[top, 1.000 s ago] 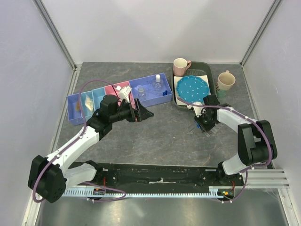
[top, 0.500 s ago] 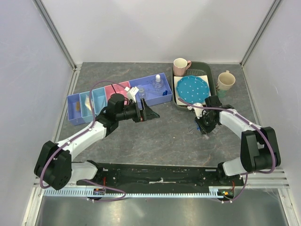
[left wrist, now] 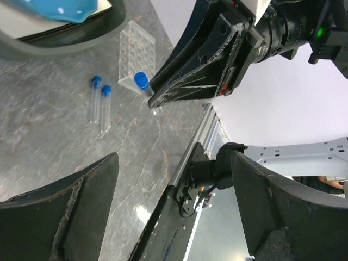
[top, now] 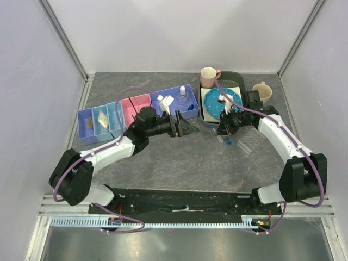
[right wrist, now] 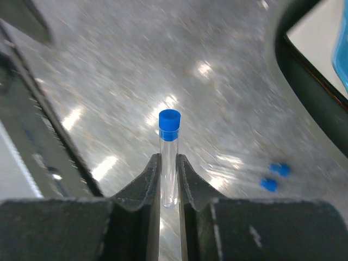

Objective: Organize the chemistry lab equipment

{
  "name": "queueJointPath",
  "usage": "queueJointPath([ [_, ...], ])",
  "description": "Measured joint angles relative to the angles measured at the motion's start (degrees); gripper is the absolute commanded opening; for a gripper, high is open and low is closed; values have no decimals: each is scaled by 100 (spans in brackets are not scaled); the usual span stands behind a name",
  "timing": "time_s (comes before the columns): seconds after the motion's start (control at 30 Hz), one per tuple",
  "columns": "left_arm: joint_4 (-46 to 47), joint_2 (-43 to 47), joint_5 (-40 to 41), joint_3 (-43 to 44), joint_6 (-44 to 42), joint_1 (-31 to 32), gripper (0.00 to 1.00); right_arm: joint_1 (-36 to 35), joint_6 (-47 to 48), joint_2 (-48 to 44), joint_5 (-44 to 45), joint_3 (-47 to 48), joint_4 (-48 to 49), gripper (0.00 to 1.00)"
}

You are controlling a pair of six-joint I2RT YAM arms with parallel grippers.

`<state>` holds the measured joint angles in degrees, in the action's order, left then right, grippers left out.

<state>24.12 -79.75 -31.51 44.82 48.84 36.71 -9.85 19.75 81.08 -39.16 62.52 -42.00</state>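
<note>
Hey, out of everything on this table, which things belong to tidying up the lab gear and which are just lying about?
Belongs to the job: vial in the right end effector, two loose vials, tube rack, white-capped bottle, sorting tray.
Just lying about: pink mug, cream mug, blue dotted plate.

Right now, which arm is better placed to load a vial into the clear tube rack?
Right. The right gripper holds a blue-capped vial, and the clear tube rack lies beside that arm. The left gripper is open, empty, farther off.
</note>
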Motion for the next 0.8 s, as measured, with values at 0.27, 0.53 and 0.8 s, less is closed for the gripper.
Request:
queueJointPath([
  [0.27,293,-476,678,551,107,577,84,0,-1963,190,-1351,181,1158,13],
  [0.53,-221,-693,1532,964,146,901,74,2,-4253,256,-1829,83,3005,13],
  [0.8,-872,-758,1987,1416,103,905,58,0,-5707,337,-1915,-389,4293,14],
])
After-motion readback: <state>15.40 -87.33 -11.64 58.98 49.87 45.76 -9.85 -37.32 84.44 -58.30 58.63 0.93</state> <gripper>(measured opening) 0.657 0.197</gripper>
